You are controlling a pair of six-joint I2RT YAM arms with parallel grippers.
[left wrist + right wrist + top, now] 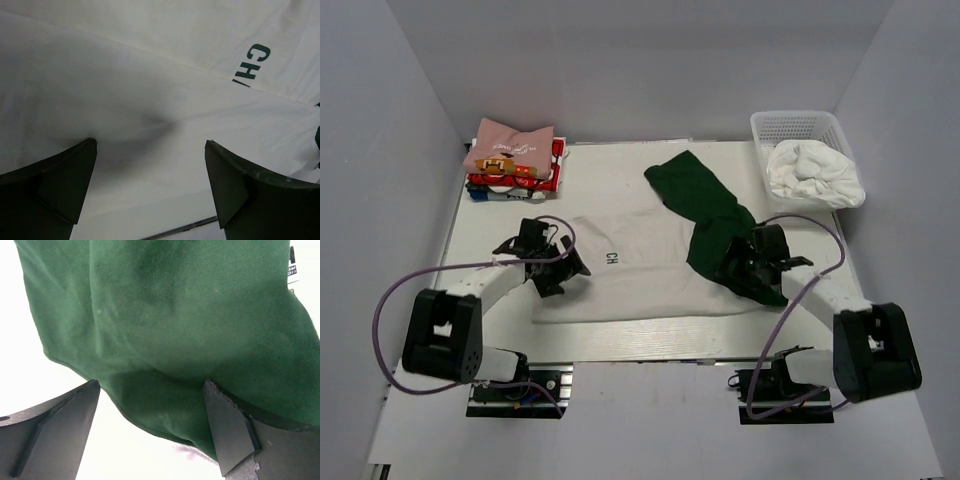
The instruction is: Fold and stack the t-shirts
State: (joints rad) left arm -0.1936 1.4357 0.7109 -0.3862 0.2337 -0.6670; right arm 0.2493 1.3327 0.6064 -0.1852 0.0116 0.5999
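One counter (620, 345) carries one off-white shirt with green sleeves (640, 275), spread out. There is one stack of folded shirts (510, 165) showing three colours, a pink shirt (508, 145) on top with red and white below; the exact number of pieces cannot be told. One white basket (800, 122) holds one crumpled white bundle (815, 175). There are two arms, each with one gripper: the left gripper (568, 265) and the right gripper (748, 272). Two purple cables are in view.

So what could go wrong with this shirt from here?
The right fingers are open over the bunched green sleeve; they might pinch extra layers and drag the off-white shirt askew. The left fingers are spread over flat fabric, so they may close on nothing or wrinkle it.
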